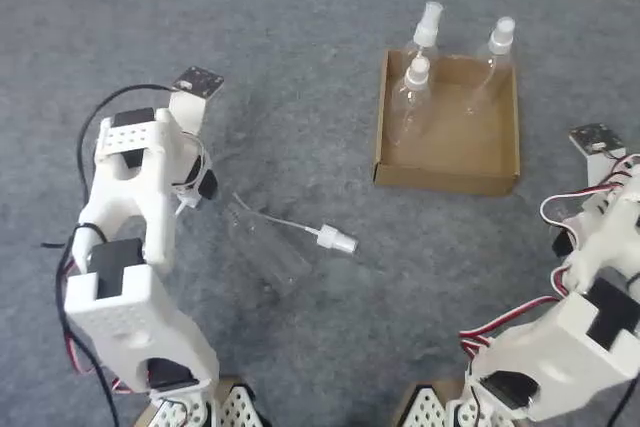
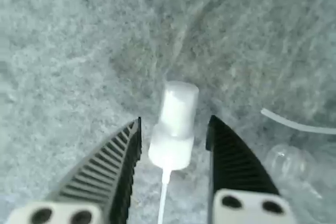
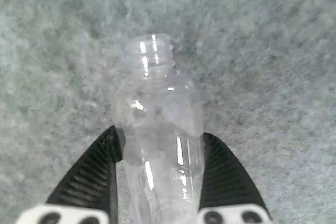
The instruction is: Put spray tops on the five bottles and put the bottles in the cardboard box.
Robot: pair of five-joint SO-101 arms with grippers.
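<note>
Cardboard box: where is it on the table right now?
In the high view, the cardboard box sits on the grey carpet toward the far right, holding three capped bottles; a loose spray top lies nearer, to its left.

The high view looks steeply down over the whole grey carpet, with both arm bases at its near edge and the cardboard box farther off. The 2 wrist views sit very close to the carpet. One looks along the left gripper at a spray top, the other along the right gripper at a clear bottle. The left wrist and high views share a lying bottle.
</note>
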